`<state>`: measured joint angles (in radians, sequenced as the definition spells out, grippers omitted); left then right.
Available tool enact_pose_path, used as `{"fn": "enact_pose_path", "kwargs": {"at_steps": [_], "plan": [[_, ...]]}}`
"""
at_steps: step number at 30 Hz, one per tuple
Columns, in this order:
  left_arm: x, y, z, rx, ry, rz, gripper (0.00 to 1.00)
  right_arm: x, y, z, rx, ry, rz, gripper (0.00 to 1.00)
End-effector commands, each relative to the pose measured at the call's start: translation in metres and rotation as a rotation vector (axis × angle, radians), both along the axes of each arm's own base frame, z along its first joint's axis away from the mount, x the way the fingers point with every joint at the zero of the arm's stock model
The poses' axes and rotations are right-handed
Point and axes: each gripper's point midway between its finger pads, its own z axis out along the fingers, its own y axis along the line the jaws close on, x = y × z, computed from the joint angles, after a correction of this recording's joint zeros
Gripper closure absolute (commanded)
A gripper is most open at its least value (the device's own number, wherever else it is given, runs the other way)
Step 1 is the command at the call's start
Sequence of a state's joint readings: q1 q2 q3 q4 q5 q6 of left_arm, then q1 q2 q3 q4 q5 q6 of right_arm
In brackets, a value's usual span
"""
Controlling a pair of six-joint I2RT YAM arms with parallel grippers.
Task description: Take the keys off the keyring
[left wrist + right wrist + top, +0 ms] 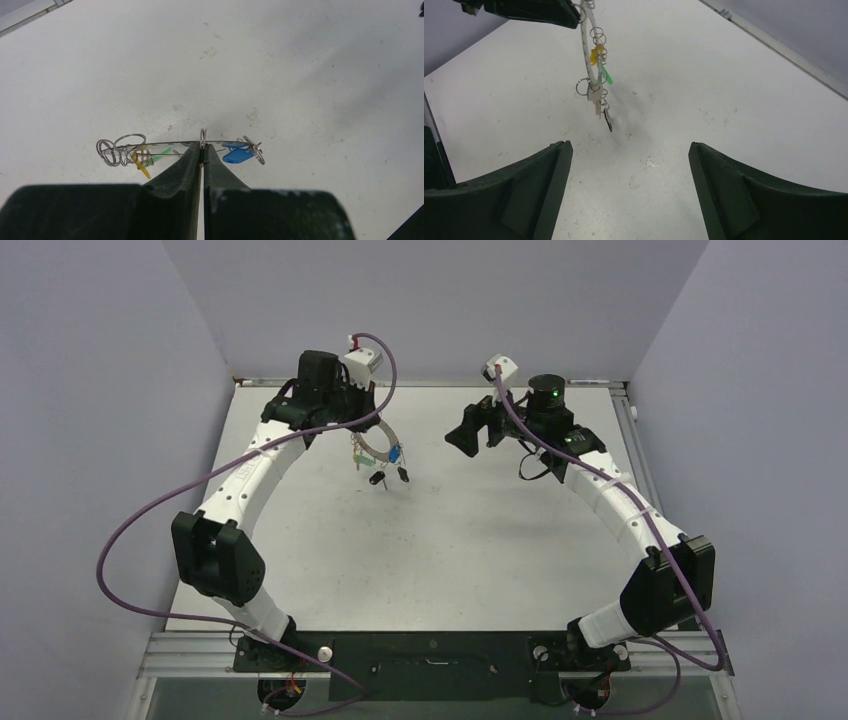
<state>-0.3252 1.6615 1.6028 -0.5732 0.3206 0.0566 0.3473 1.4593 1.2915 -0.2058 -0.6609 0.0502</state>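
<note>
Keyring (pixel 220 142): held by the left gripper (pixel 202 150) by a small wire loop on it, lifted off the table (pixel 450 540) and hanging on edge.
Left gripper: closed tight on a small wire loop of the keyring, not on its flat faces.
Right gripper (pixel 629 145): jaws wide apart and empty, well apart from the keyring and facing it.
Keys: all on the keyring, low on its loop. The yellow (pixel 141 169) and green (pixel 162 152) ones hang on one side of the grip, the blue (pixel 238 155) on the other, and a black one (pixel 608 121) hangs lowest.
Small rings (pixel 122 147): thin wire loops bunched beside the yellow key. Each key seems to hang from the keyring by one.
Keyring, handling: likely stiff, thin, light and smooth. It hangs from a small loop, so a sideways pull could make it pivot.
Keys, handling: probably very light and free to swing, with slippery metal blades. They are far smaller than the gripper.
Where to hold: the coloured plastic head, the broadest and least slick part. The blue key stands most apart from the others.
Risk: the keys crowd together, so a wide gripper may catch two at once.
Containers: none in view near the keyring.
</note>
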Motion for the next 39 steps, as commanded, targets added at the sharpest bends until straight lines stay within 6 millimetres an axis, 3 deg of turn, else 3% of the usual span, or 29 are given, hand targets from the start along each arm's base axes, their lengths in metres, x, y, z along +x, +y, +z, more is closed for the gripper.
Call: {"fn": "enact_pose_path", "kwargs": {"at_steps": [1,9,14,18,29,33,36,37,38,39], "plan": [[-0.005,-0.013,0.088,-0.162,-0.149,0.030,1.00,-0.001,0.034,0.049,0.004,-0.251,0.156,0.10],[-0.017,-0.027,0.115,-0.238,-0.137,0.060,1.00,-0.010,0.079,0.053,0.007,-0.239,0.191,0.07],[-0.024,-0.041,0.127,-0.285,-0.133,0.059,1.00,0.002,0.089,0.058,-0.027,-0.244,0.081,0.02],[-0.031,-0.049,0.134,-0.307,-0.141,0.051,1.00,0.000,0.099,0.064,-0.015,-0.238,0.082,0.03],[-0.049,-0.060,0.149,-0.371,-0.140,0.005,1.00,0.011,0.097,0.050,-0.134,-0.243,0.040,0.41],[-0.055,-0.064,0.154,-0.395,-0.127,-0.022,1.00,0.001,0.101,0.046,-0.133,-0.231,0.101,0.63],[-0.065,-0.068,0.157,-0.417,-0.106,-0.071,1.00,-0.004,0.105,0.052,-0.122,-0.229,0.142,0.93],[-0.069,-0.069,0.158,-0.427,-0.100,-0.093,1.00,-0.005,0.105,0.056,-0.112,-0.228,0.150,0.94],[-0.073,-0.070,0.160,-0.446,-0.089,-0.117,0.92,-0.006,0.105,0.059,-0.095,-0.224,0.161,0.95],[-0.075,-0.066,0.163,-0.474,-0.081,-0.135,0.75,-0.009,0.104,0.064,-0.070,-0.216,0.173,0.95]]}}
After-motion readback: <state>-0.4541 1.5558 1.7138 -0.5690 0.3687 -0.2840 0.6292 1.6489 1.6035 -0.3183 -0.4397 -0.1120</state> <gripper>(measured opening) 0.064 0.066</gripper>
